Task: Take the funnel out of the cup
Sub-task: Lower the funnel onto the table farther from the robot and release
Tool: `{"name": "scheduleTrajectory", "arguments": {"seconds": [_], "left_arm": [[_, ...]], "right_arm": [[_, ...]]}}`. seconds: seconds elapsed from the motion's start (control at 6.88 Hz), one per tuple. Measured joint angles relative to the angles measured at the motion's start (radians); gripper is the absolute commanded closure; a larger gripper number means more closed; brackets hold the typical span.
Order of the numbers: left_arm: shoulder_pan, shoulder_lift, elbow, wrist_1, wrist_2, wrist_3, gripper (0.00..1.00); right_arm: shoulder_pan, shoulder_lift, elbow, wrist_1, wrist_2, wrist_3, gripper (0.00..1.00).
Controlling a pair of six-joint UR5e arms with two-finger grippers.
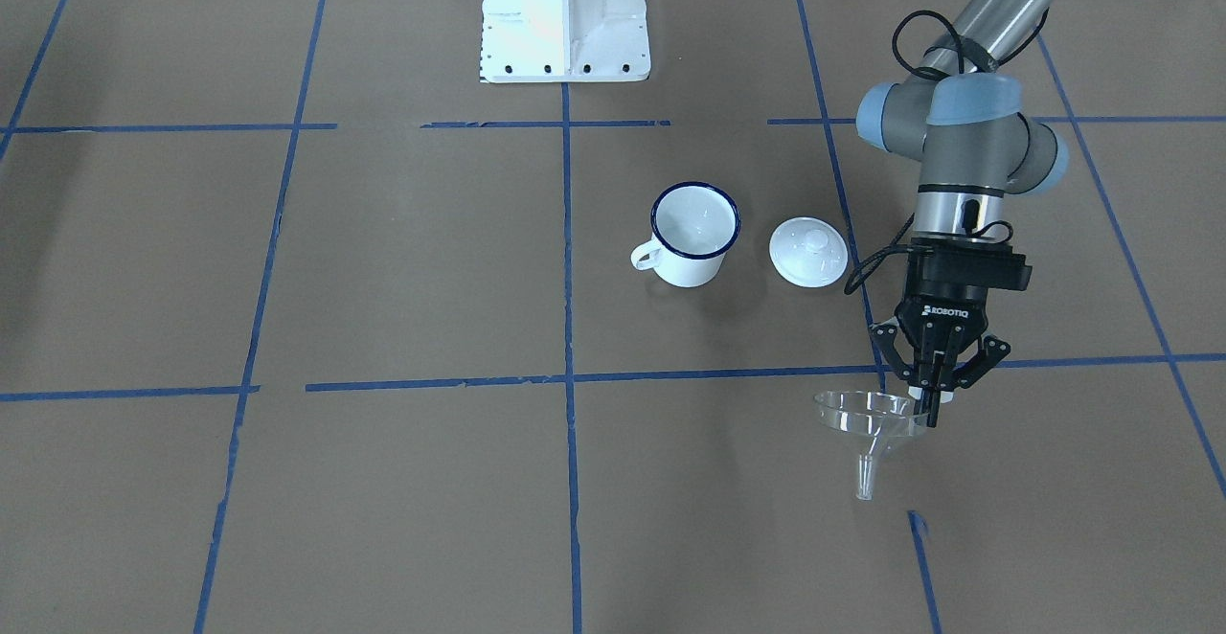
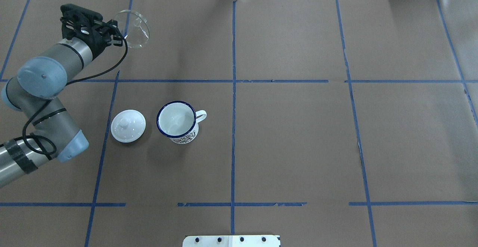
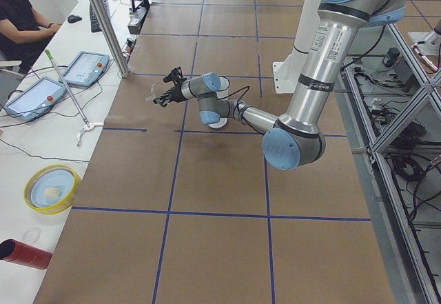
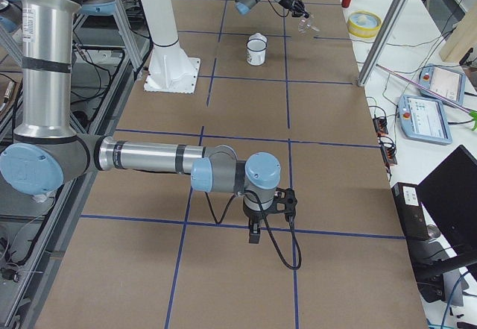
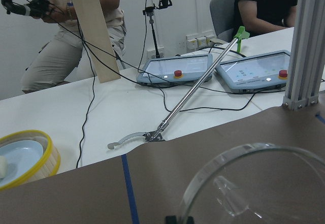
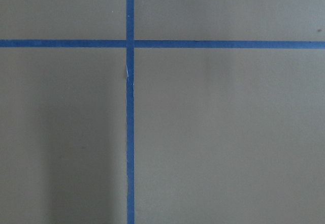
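The left gripper (image 1: 933, 402) pinches the funnel (image 1: 865, 416) at its rim, well apart from the cup (image 1: 695, 235). The right gripper (image 4: 255, 232) is spread wide.

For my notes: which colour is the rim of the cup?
Dark blue, on a white cup; clearest in the overhead view.

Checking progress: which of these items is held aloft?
Clear plastic funnel, in the left hand; blue-rimmed white mug and white domed lid sit on the table.
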Motion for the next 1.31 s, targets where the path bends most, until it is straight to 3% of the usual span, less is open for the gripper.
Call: {"name": "scheduleTrajectory", "arguments": {"seconds": [0.58, 1.31], "left_arm": [[0.111, -0.009, 0.078, -0.028, 0.135, 0.002, 1.0], [0.119, -0.045, 0.147, -0.054, 0.182, -0.005, 1.0]], "right_arm": [[0.0, 0.0, 0.001, 0.0, 0.0, 0.0, 0.0], [0.0, -0.001, 0.0, 0.0, 0.0, 0.0, 0.0]]}}
